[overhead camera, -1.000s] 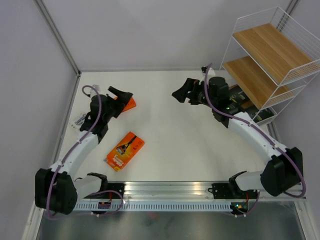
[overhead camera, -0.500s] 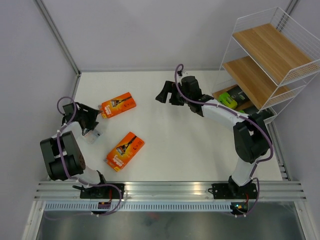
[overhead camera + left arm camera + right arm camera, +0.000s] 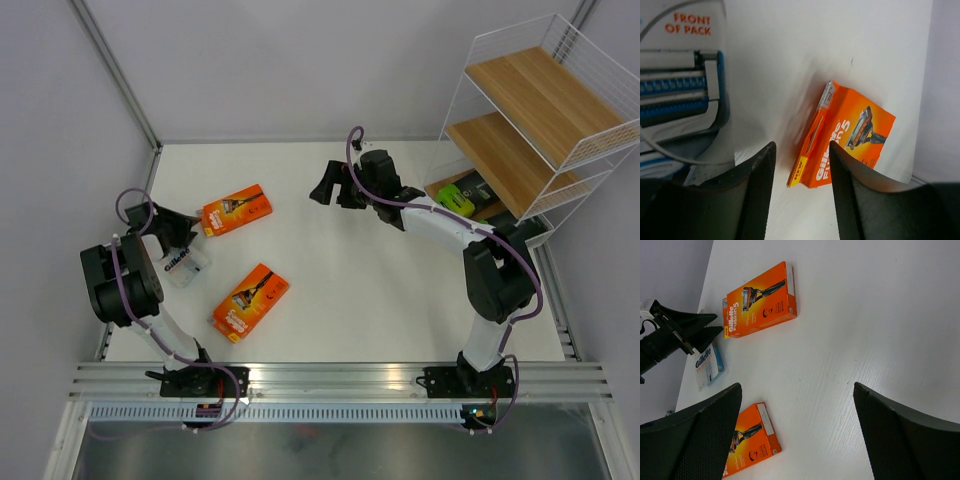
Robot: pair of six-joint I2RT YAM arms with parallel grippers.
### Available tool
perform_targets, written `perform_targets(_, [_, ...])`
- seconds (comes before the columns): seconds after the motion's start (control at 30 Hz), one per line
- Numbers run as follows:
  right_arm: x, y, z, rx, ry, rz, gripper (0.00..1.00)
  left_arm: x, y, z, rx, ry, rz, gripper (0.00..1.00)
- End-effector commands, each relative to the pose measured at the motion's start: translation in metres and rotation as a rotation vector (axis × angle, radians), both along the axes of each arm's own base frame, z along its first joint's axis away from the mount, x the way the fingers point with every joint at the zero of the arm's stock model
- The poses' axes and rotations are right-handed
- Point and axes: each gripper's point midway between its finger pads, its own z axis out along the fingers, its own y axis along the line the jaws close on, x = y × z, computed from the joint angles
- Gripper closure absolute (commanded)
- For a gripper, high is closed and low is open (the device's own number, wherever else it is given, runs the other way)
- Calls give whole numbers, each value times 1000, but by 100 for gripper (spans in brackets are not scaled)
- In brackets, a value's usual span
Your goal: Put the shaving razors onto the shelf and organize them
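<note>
Left hand (image 3: 801, 150), right hand (image 3: 797, 390): both agape

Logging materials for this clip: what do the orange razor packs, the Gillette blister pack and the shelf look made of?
Orange razor packs: printed cardboard, slightly glossy; folded box edges show. Gillette blister pack: seemingly clear plastic over printed card. Shelf: grained wood-look boards, white wire frame, probably coated metal.
</note>
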Motion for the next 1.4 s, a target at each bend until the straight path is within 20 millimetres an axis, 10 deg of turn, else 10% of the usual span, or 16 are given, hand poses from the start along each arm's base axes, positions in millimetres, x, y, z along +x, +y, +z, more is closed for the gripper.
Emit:
perform_targets(0.0, [7,1,23,7,-63,-11,2,25,8,14,19,-80,-12,49])
perform_targets(0.83, [17,-22,37,-97,-94,-100,2,57,-14,0,-61,-132,-141,68])
perform_targets(1.13, [17,-29,42,-134,-102,-112,2,68,-31,0,-68,-153,-216,95])
perform_targets(1.37, [12,-31,42,-129,-90,-114,2,75,-43,-1,-45,-136,-293,98])
